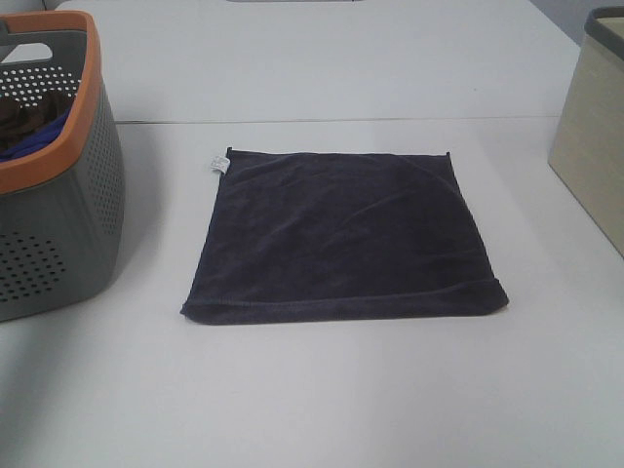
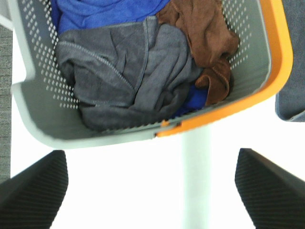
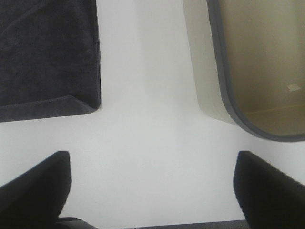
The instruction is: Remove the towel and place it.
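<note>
The towel (image 1: 343,236) lies spread flat on the white counter (image 1: 312,390), dark navy-purple, roughly square, hemmed edges; small white tag (image 1: 219,163) at its far left corner; near hem slightly rolled; nothing on top of it, nothing touching it in the overhead view. In the right wrist view one corner of the towel (image 3: 47,57) shows, flat on the counter (image 3: 143,143), apart from the beige bin (image 3: 267,67) beside it.

Left of the towel, near but not touching, stands a grey perforated laundry basket (image 1: 58,234) with an orange rim (image 1: 88,88); inside it, per the left wrist view, a grey cloth (image 2: 124,76) bunched in the middle, a bright blue cloth (image 2: 100,12) behind it, a brown cloth (image 2: 205,38) crumpled to one side; basket wall (image 2: 43,105) dotted with holes. Right of the towel, well apart, the beige bin (image 1: 590,146) with a dark rim, partly cut off by the frame edge; interior looks bare apart from a small pale mark.

Left gripper (image 2: 152,191) hangs above the counter just outside the basket, fingers (image 2: 33,191) spread wide, holding nothing; right gripper (image 3: 152,191) hangs over bare counter between towel corner and bin, fingers (image 3: 33,191) spread wide, holding nothing.
</note>
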`<state>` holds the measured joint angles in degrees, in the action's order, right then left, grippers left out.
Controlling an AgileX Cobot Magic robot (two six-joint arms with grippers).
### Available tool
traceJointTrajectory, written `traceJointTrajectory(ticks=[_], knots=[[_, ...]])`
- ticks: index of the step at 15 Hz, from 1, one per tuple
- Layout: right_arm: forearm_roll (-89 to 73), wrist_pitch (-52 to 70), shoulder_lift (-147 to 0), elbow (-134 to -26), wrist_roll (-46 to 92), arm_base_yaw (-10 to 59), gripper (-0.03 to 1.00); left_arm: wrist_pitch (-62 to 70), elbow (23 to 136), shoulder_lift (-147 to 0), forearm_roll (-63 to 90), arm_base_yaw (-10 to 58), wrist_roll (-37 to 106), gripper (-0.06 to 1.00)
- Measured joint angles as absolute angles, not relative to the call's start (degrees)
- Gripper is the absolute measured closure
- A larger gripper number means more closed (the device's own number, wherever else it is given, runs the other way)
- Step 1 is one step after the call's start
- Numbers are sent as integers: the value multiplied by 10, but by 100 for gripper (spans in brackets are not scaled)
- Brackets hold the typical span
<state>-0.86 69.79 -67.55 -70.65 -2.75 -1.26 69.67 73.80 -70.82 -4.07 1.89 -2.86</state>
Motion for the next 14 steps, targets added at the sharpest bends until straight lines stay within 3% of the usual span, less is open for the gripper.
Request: traceJointTrajectory(ticks=[7,14], knots=[[-10,700,-374,-515,-21,-13,14,697,570,-432,-50,19,-43,5],[-10,700,-124,-435,21,-13,14,671,421,-200,-52,19,-43,5]])
